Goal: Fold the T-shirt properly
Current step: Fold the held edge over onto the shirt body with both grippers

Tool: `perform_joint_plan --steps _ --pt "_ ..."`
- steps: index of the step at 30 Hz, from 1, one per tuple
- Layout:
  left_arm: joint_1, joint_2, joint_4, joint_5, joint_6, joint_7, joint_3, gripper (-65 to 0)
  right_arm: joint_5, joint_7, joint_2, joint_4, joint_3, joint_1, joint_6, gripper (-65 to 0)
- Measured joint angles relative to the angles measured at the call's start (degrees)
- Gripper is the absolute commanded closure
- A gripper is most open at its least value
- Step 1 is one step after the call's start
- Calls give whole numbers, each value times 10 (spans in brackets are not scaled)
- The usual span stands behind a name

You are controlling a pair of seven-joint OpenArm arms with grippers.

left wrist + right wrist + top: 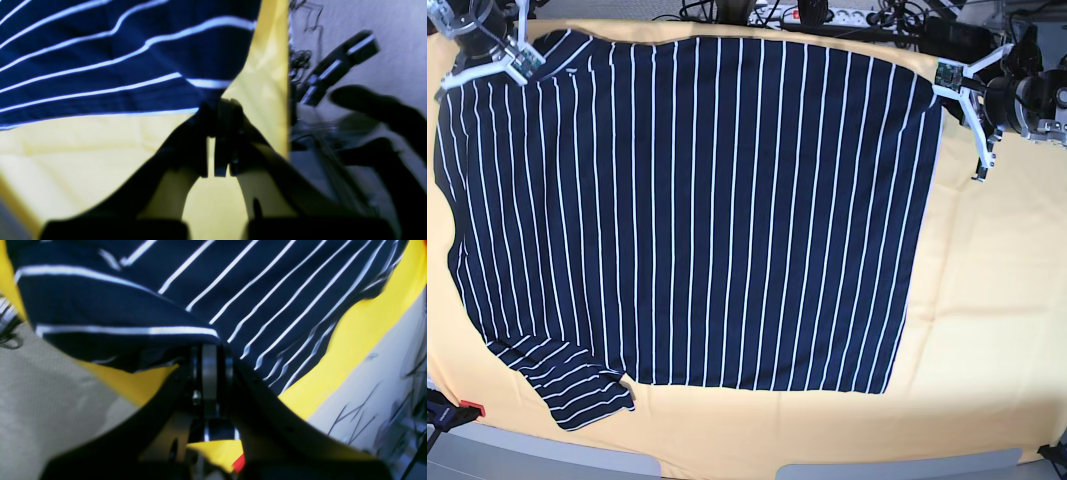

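The T-shirt (697, 210), dark navy with thin white stripes, is spread out with its far edge held up off the yellow cloth (987, 300), one short sleeve at the front left. At the shirt's far right corner my left gripper (939, 85) is shut on the cloth. The left wrist view shows its jaws together on the striped corner (213, 90), with the gripper (217, 108) well above the yellow cover. My right gripper (525, 62) sits at the far left corner, shut on the shirt's edge. From the right wrist camera, that gripper (209, 350) pinches a fold of the T-shirt (233, 290).
Cables and a power strip (827, 14) run along the table's back edge. A small red part (469, 408) sits at the front left by the grey table edge (727, 468). Bare yellow cloth lies to the right of and in front of the shirt.
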Motion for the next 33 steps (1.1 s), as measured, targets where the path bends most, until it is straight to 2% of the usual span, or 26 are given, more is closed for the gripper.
perform_joint_plan --steps 2,4,8,12,16,18,24,26,29,33 --pt "0 14 -2 34 46 0 0 0 24 17 8 0 0 16 0 0" --pt "-2 30 -6 57 73 -16 0 0 46 32 14 0 0 37 14 0" --pt "-1 71 -25 81 78 -43 0 0 96 70 18 -30 0 94 63 0" --pt "-22 115 -57 90 78 -61 0 0 127 70 20 -79 -1 155 84 0" --pt "-64 150 -89 88 102 -63 0 0 164 83 22 -123 -1 211 105 0" --pt "-86 163 -110 84 102 -63 0 0 181 83 20 -153 -2 236 116 0" --pt "-125 212 -165 57 105 -85 1 0 207 83 19 -222 -2 305 129 0" --pt "-133 220 -185 59 122 -81 1 0 215 83 19 -238 -2 321 130 0" --pt "-146 235 -206 58 123 -79 1 0 235 86 19 -261 -5 345 130 0" --pt "-157 245 -211 56 137 -87 1 0 230 88 20 -299 -44 389 130 0"
